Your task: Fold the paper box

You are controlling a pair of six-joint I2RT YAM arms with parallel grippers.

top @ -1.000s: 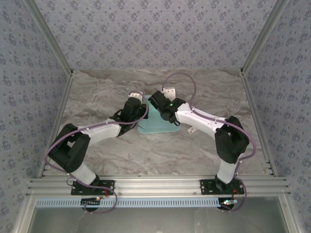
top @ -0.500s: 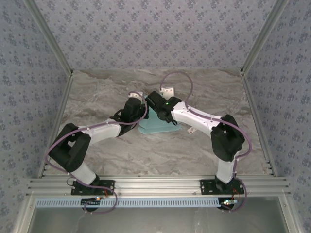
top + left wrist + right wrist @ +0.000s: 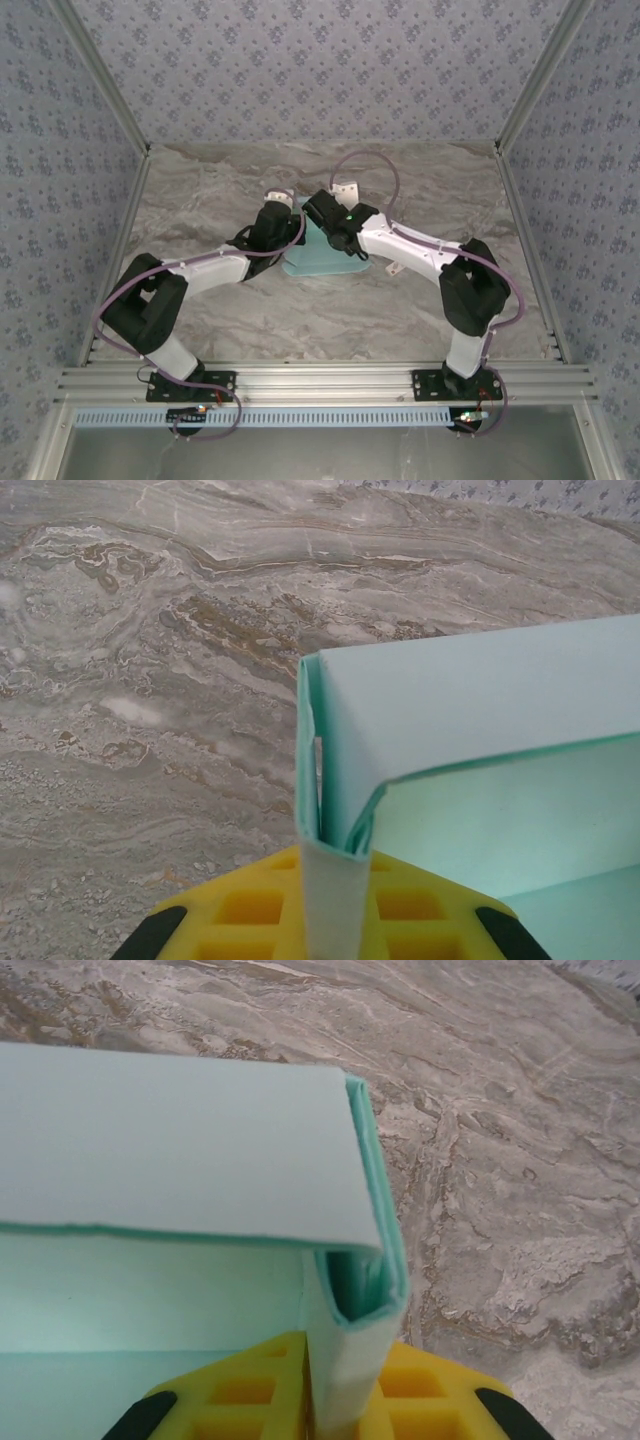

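Left fingers (image 3: pixel 250 905) and right fingers (image 3: pixel 430 1390) are each clamping a folded corner of the paper box (image 3: pixel 322 258), seemingly setting its creases.

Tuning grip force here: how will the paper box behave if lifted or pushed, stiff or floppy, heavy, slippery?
Probably light and fairly floppy: the paper box is thin card, its folded layers gaping at the corner by the left gripper. Hard squeezing would likely crease it. Pushed, it may slide on the smooth table.
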